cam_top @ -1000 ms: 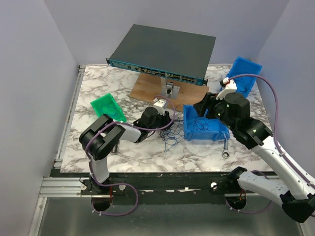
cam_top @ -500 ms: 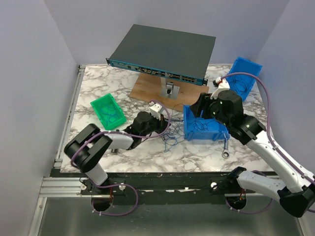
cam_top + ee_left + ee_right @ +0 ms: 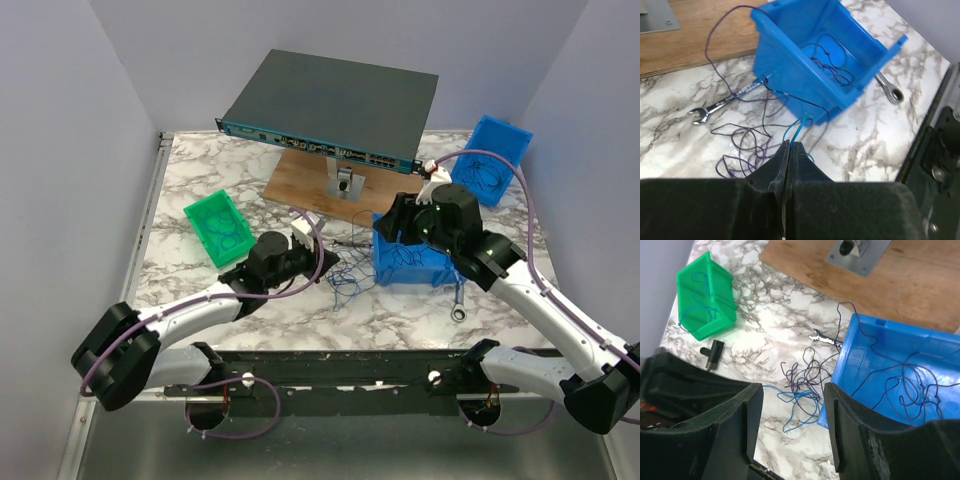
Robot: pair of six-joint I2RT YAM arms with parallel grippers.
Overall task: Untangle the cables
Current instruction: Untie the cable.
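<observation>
Marble desk [image 3: 200, 172]. Pinches the cables [image 3: 740, 150] in closed left tool [image 3: 790, 145]; holds right tool [image 3: 792, 400] apart above blue bin [image 3: 905, 329] edge.

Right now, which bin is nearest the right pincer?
The mid-table blue bin, just beneath the right pincer, cables spilling over its wall. The other blue bin sits far right; the green bin far left.

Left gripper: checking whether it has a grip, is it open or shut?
Shut: the left gripper has its black fingers pressed together, a thin light blue wire pinched between their tips.
</observation>
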